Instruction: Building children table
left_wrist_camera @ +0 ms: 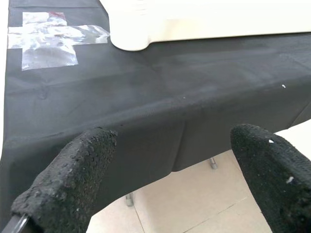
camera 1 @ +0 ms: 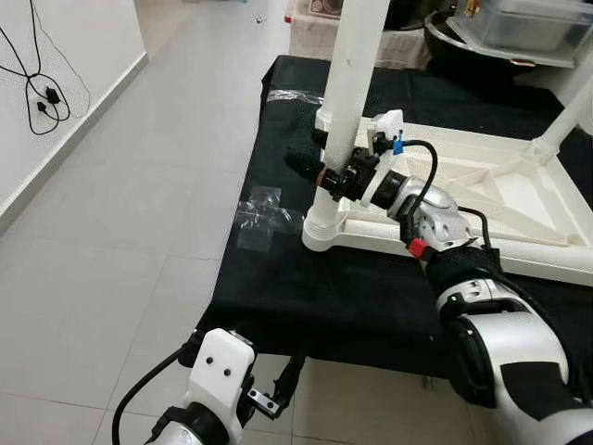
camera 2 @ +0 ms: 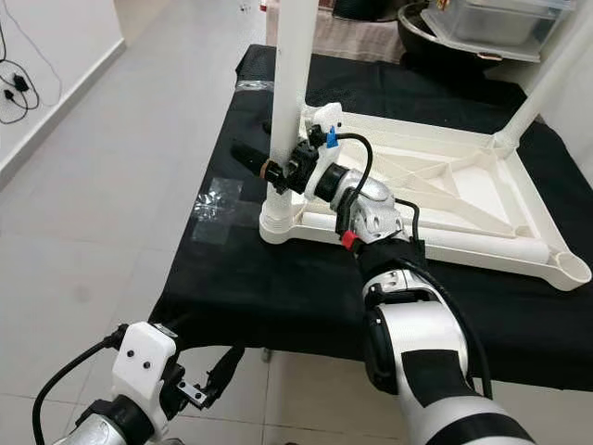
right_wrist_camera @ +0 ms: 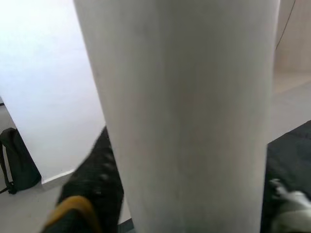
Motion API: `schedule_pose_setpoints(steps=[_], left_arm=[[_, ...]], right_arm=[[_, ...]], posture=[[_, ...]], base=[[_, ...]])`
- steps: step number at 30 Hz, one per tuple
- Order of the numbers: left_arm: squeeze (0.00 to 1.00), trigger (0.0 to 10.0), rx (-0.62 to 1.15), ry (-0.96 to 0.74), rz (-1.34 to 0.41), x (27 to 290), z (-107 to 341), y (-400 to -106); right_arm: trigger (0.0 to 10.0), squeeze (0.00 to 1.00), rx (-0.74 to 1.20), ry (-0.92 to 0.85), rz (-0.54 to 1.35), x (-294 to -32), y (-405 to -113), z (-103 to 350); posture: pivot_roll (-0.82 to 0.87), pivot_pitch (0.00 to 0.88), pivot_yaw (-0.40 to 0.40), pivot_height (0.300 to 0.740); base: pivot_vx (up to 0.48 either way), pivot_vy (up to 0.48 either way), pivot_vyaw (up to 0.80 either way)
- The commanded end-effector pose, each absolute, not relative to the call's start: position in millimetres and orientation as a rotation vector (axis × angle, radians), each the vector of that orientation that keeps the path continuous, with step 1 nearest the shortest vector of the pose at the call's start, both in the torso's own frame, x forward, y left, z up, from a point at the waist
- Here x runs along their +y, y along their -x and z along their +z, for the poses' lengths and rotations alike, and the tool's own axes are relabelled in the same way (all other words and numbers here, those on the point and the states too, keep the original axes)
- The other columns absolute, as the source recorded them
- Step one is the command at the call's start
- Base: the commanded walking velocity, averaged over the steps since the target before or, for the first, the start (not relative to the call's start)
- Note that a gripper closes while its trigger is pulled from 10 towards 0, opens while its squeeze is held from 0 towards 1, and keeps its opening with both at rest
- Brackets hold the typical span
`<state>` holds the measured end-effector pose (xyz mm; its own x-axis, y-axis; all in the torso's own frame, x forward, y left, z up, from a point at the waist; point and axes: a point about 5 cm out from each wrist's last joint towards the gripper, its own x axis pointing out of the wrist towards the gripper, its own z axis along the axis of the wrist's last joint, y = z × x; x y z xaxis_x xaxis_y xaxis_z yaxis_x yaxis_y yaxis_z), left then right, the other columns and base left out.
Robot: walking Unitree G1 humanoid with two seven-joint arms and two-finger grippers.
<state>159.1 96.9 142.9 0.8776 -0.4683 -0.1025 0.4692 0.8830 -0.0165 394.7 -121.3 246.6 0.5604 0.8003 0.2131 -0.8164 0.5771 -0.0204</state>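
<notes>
Children's white plastic table top (camera 1: 482, 185) is seen lying upside down on the black-cloth-covered counter (camera 1: 334, 297), with a tall white cylindrical leg (camera 1: 347, 102) standing upright in its near-left corner socket. From the left: a pale tiled floor (camera 1: 139, 185) and a white wall with a dangling black cable (camera 1: 42, 93) are visible, then crumpled clear tape (camera 1: 259, 215) stuck on the cloth near the counter's edge. The left tool (left_wrist_camera: 165, 179) is held at about counter height just off the front edge, its fingers spread wide and empty. The right tool (camera 1: 320, 167) is closed around the leg low down, just above the socket; the leg's long axis runs vertically. The right arm is plainly nearer, so seating the leg would probably fall to it. A second leg (camera 1: 565, 125) stands at the far right corner.
</notes>
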Motion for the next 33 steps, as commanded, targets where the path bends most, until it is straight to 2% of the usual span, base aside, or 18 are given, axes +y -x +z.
schedule_pose_setpoints(steps=[1,14,18,21,24,25,26,27,28,29,30,31,32,33], left_arm=[[0.0,10.0,0.116,-0.007,-0.492,95.2,142.9,-156.1],[0.0,10.0,0.115,-0.014,-0.491,95.7,142.8,-155.9],[0.0,10.0,0.107,-0.024,-0.482,98.0,142.6,-159.1],[0.0,10.0,0.095,-0.034,-0.473,99.8,143.2,-163.3],[0.0,10.0,0.093,-0.035,-0.473,99.9,143.4,-163.8],[0.0,10.0,0.091,-0.037,-0.472,101.0,143.0,-165.9],[0.0,10.0,0.091,-0.037,-0.472,101.0,143.0,-165.9],[0.0,10.0,0.088,-0.042,-0.476,101.7,142.9,-167.8],[0.0,10.0,0.088,-0.042,-0.476,101.7,142.9,-167.8],[0.0,10.0,0.086,-0.046,-0.478,102.4,142.6,-169.5],[0.0,10.0,0.086,-0.046,-0.478,102.4,142.6,-169.5],[0.0,10.0,0.085,-0.046,-0.476,102.9,142.4,-170.3],[0.0,10.0,0.085,-0.046,-0.476,102.9,142.4,-170.3],[0.0,10.0,0.085,-0.049,-0.474,103.2,142.3,-170.4]], right_arm=[[0.0,0.0,-0.226,-0.087,0.962,-118.5,-395.3,250.5],[0.0,0.0,-0.234,-0.064,0.94,-124.1,-392.9,242.2],[0.0,0.0,-0.232,-0.051,0.873,-126.9,-390.4,231.8],[0.0,0.0,-0.228,-0.064,0.75,-131.4,-388.0,220.0],[0.0,0.0,-0.228,-0.073,0.731,-132.1,-387.9,218.9],[0.0,0.0,-0.202,-0.081,0.579,-135.6,-388.2,209.0],[0.0,0.0,-0.202,-0.081,0.579,-135.6,-388.2,209.0],[0.0,0.0,-0.166,-0.087,0.398,-141.3,-388.7,198.9],[0.0,0.0,-0.166,-0.087,0.398,-141.3,-388.7,198.9],[0.0,0.0,-0.125,-0.106,0.201,-142.8,-386.7,189.0],[0.0,0.0,-0.125,-0.106,0.201,-142.8,-386.7,189.0],[0.0,0.0,-0.075,-0.085,0.014,-141.3,-383.5,181.9],[0.0,0.0,-0.075,-0.085,0.014,-141.3,-383.5,181.9],[0.0,0.0,-0.051,-0.123,-0.089,-137.5,-380.1,178.2]], posture=[[0.14,0.159,-0.145,0.74],[0.14,0.146,-0.143,0.74],[0.14,0.122,-0.136,0.74],[0.14,0.121,-0.135,0.74],[0.14,0.121,-0.135,0.74],[0.13,0.118,-0.125,0.74],[0.13,0.118,-0.125,0.74],[0.13,0.117,-0.124,0.74],[0.13,0.117,-0.124,0.74],[0.13,0.118,-0.122,0.74],[0.13,0.118,-0.122,0.74],[0.13,0.118,-0.122,0.74],[0.13,0.118,-0.122,0.74],[0.13,0.118,-0.122,0.74]], base=[[0.0,0.0,0.0],[0.0,0.0,0.0],[0.0,0.0,0.0],[0.0,0.0,0.0],[0.0,0.0,0.0],[0.0,0.0,0.0],[0.0,0.0,0.0],[0.0,0.0,0.0],[0.0,0.0,0.0],[0.0,0.0,0.0],[0.0,0.0,0.0],[0.0,0.0,0.0],[0.0,0.0,0.0],[0.0,0.0,0.0]])
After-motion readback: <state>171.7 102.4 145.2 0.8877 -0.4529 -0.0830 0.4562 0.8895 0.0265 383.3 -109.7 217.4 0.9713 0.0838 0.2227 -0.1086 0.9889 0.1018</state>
